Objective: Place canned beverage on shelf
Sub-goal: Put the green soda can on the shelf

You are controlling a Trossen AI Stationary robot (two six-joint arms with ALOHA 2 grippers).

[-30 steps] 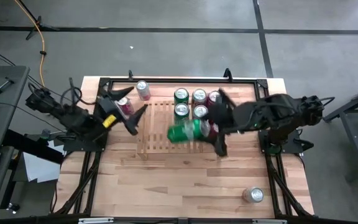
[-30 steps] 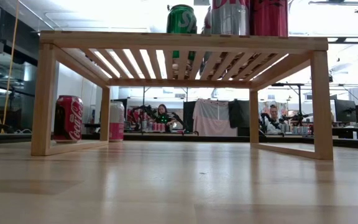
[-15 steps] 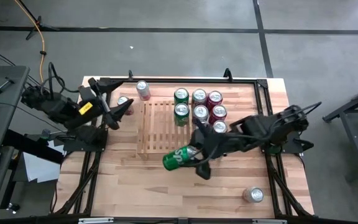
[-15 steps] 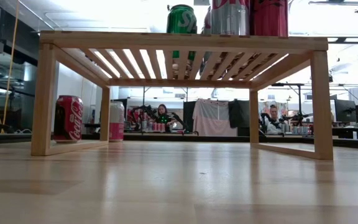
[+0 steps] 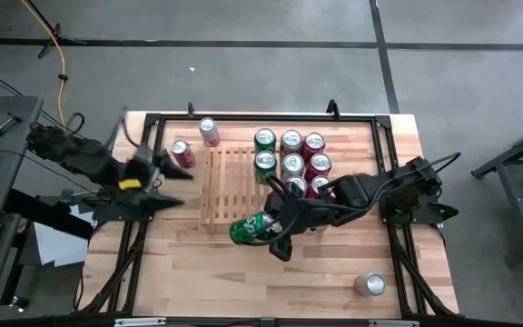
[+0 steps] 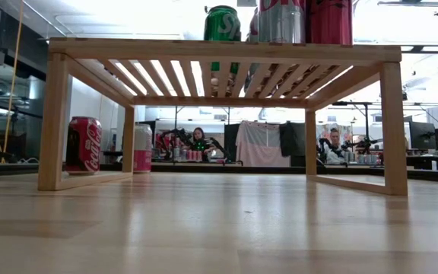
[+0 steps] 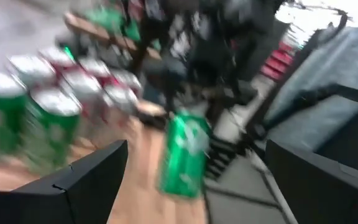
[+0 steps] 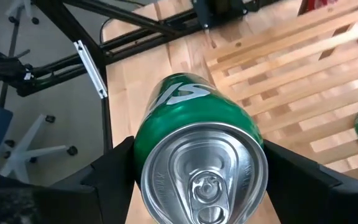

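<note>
Now the right arm reaches high above the desk (image 5: pixel 334 263) from its base on the right side, stretched toward the front edge of the shelf (image 5: pixel 234 186). Its right hand (image 5: pixel 263 232) grips a green can (image 5: pixel 248 229), which lies on its side in the high view, just past the shelf's front edge and over the bare desk. In the right wrist view the same can fills the gap between the two dark fingers (image 8: pixel 114 171), one pressed to each side of the can, its silver top and pull tab facing the camera, and the shelf's slats run behind it.

Eight cans stand upright in a cluster (image 5: pixel 289 156) on the rear right part of the shelf, green, silver and red; the left half of the slats is bare. In the low view three of those cans show above the shelf's top board, and two more cans stand on the desk behind its left leg, a red can (image 6: pixel 84 144) and a pink can (image 6: pixel 142 148).

The left arm is drawn back at the desk's left edge, with the left hand (image 5: pixel 152 173) over the desk, near the red can. Its fingers sit wide apart in the left wrist view, with nothing between them.

A silver can (image 5: pixel 369 285) lies alone near the front right corner.
</note>
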